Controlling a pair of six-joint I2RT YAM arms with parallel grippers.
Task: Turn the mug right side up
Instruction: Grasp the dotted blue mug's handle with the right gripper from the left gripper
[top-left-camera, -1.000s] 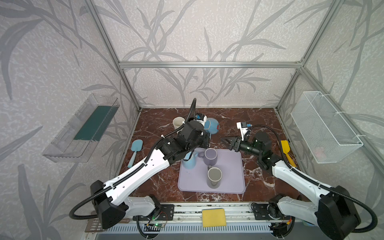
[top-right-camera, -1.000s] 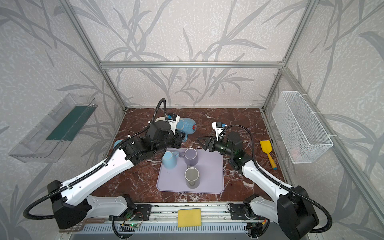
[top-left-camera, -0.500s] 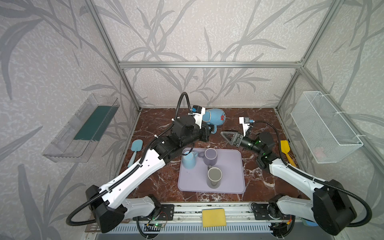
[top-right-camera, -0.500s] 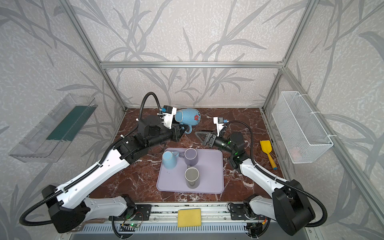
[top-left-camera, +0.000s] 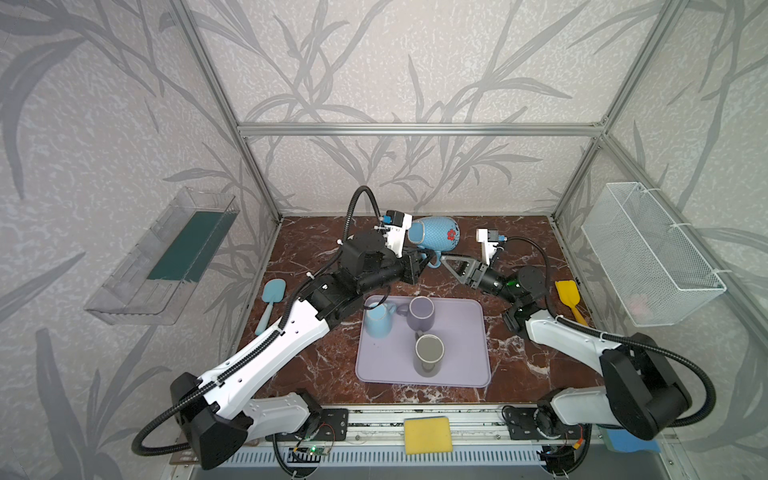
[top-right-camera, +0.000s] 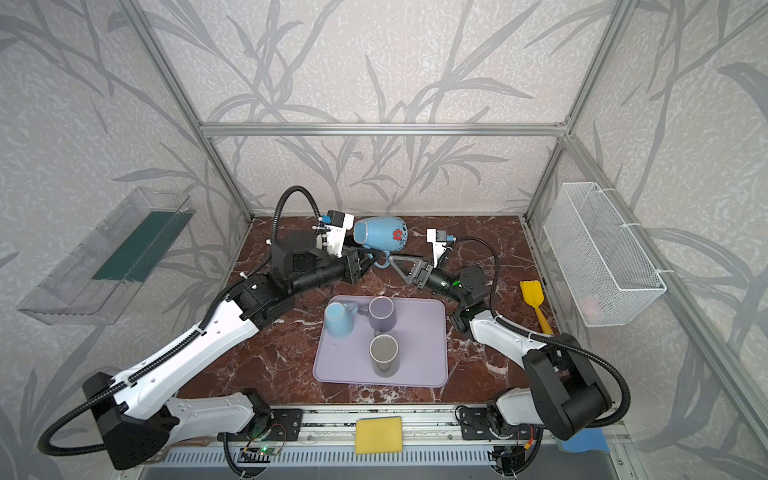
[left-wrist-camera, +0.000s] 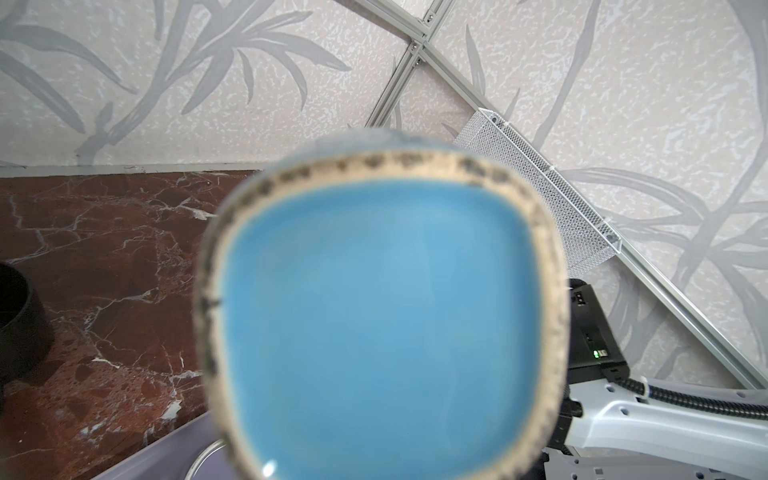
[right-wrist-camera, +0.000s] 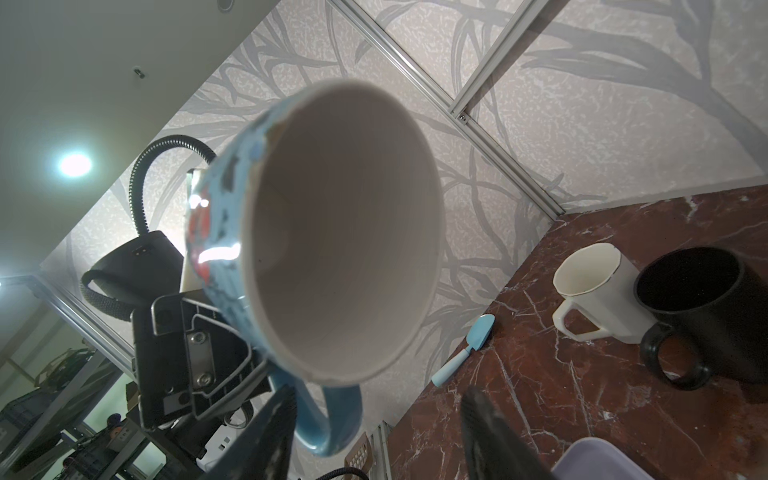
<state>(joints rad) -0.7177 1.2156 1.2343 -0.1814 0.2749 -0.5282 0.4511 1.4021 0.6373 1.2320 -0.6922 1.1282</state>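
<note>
Left gripper (top-left-camera: 422, 259) is clenching the handle of the blue dotted ceramic mug with a red flower (top-left-camera: 434, 237), holding it in the air above the back of the red-brown marble tabletop (top-left-camera: 519, 357). In both top views the mug (top-right-camera: 380, 235) is lying on its side: base turned toward the left arm, mouth turned toward the right arm, handle hanging underneath.

Left wrist view: the glazed blue base (left-wrist-camera: 382, 324) is filling most of the picture, blurred from closeness.

Right wrist view: the camera is looking straight into the pale inside of the mug (right-wrist-camera: 345, 232). Right gripper (right-wrist-camera: 376, 415) is standing with jaws apart and the handle is showing between them, closer to one fingertip (right-wrist-camera: 274, 424). Contact cannot be told.

In a top view the right gripper (top-left-camera: 451, 266) is pointing at the handle from the right, just beside the left one.

A lilac plastic tray (top-left-camera: 469, 365) is sitting nearer the front, well below the lifted mug, carrying a light blue mug (top-left-camera: 377, 324), a purple mug (top-left-camera: 420, 313) and a grey mug (top-left-camera: 429, 355).
</note>
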